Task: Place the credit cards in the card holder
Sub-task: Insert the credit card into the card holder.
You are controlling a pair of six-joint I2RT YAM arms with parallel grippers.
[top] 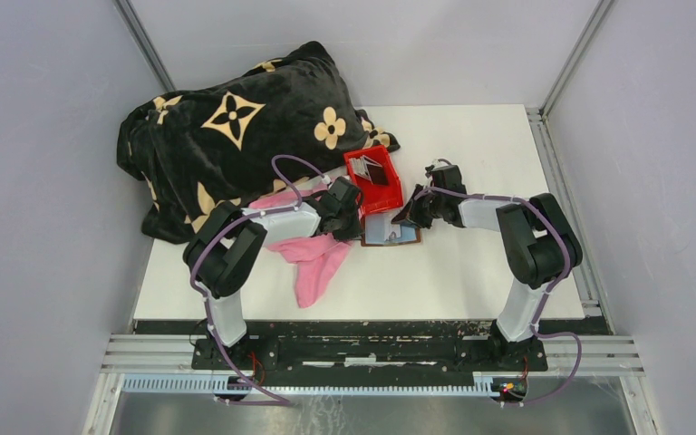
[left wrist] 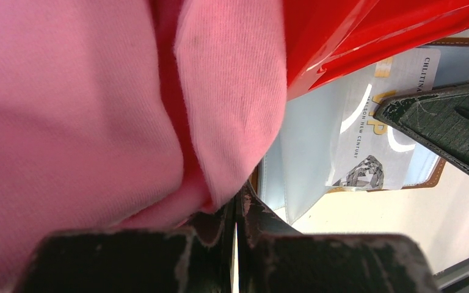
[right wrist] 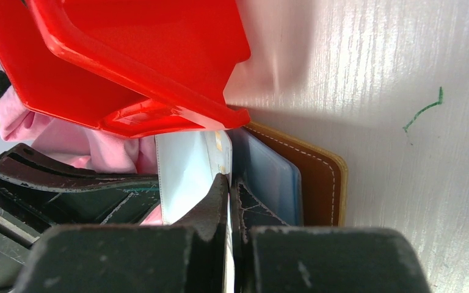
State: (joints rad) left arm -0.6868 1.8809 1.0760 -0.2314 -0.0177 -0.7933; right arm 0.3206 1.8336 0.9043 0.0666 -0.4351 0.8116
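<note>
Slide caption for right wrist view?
Right gripper pinches a white card at the open brown card holder, beside the red bin.

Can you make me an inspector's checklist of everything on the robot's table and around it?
Surface: white table, with a green pen mark.
Job's things: card holder lies open on the near side of the red bin; one credit card over its clear pockets; more cards in the bin.
Clutter: pink cloth, black flowered blanket.
Grippers: left pincer shut, seemingly pinching the brown left edge of the holder; right pincer shut on the credit card.
Cables: purple cables run along both arms.
Surroundings: grey walls, metal rail at the near edge.
</note>
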